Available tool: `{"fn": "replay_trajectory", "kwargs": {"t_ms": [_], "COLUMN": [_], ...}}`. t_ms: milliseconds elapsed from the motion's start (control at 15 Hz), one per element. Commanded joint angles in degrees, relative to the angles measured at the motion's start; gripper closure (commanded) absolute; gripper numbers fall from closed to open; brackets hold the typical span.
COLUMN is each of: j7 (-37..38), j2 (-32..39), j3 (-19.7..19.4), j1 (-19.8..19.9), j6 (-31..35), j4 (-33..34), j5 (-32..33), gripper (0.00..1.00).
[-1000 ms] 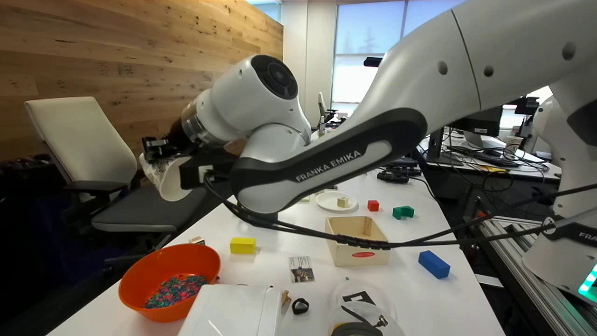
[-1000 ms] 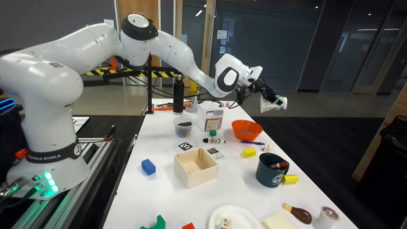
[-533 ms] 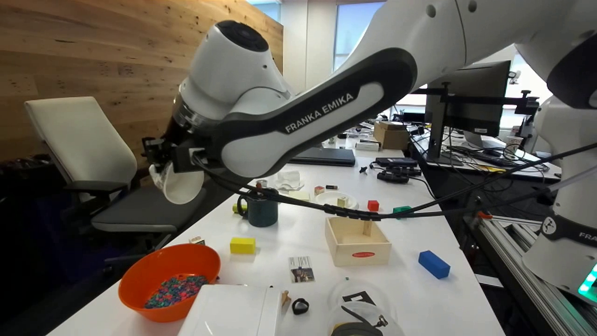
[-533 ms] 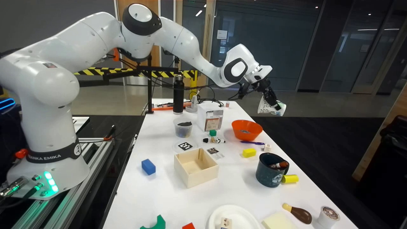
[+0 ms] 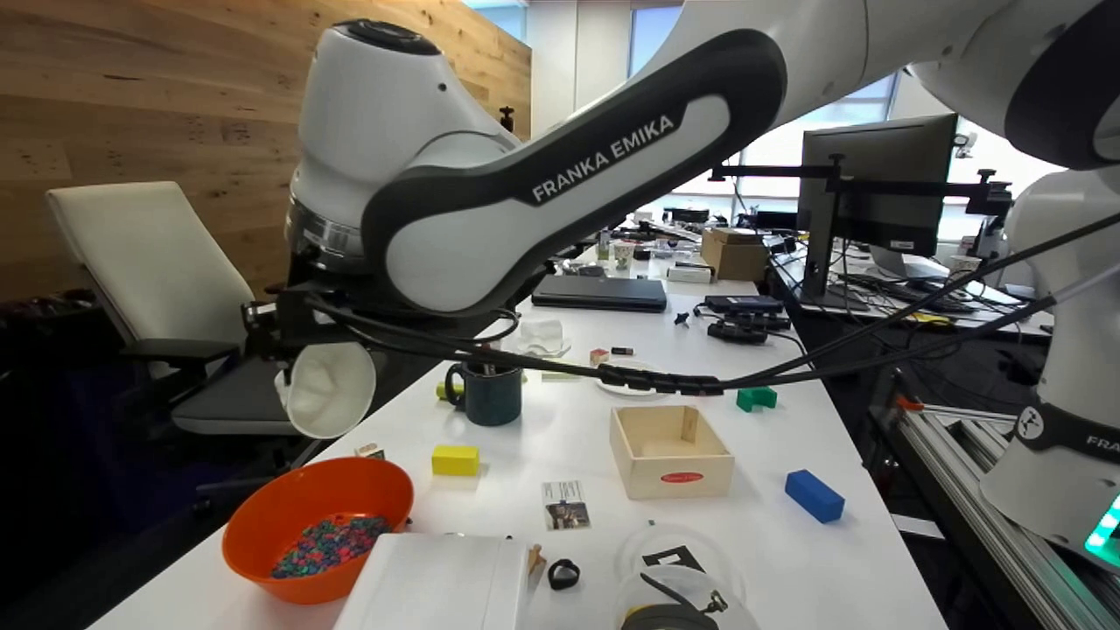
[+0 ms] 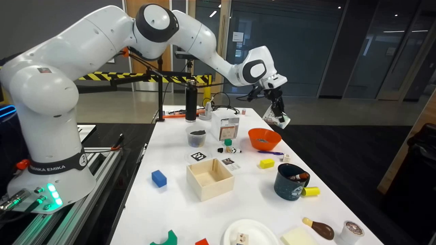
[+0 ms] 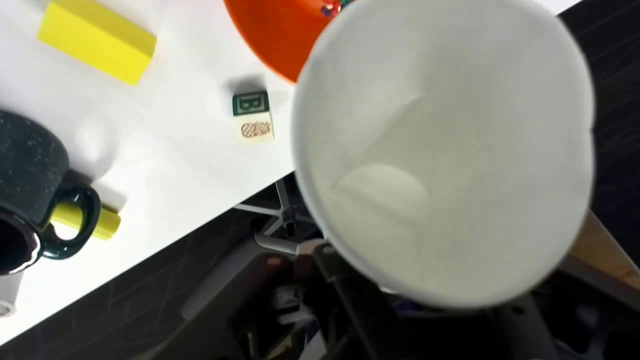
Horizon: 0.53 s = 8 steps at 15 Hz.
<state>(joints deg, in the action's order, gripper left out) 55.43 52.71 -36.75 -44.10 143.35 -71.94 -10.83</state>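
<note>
We see the pincer (image 6: 279, 115) gripping a white cup (image 5: 331, 394) by its side, in the air near the orange bowl (image 5: 254, 535) and higher than its rim, the cup's long axis tilted, its open mouth turned partly sideways.

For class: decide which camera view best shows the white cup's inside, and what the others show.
The wrist view: there the white cup looms large and opens toward the camera. In an exterior view, the inside shows too, but smaller; in an exterior view, mainly the printed outer wall shows, partly behind the pincer.
</note>
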Motion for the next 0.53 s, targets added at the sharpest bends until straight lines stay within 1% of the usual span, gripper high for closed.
{"fn": "replay_trajectory", "kwargs": {"t_ms": [0,133,267,467], "j7": [5.48,7.44,8.59,8.54], "j2": [-1.08,-1.35,-1.50,-1.39], "j3": [8.43,12.23,15.88,21.36], "j1": [7.07,10.92,14.94,20.97], "j6": [-4.97,-5.90,-5.82,-4.48], "j4": [4.77,5.99,6.63,7.30], "j5": [5.92,7.71,8.08,6.81], "gripper": [0.80,0.80,0.80,0.80]}}
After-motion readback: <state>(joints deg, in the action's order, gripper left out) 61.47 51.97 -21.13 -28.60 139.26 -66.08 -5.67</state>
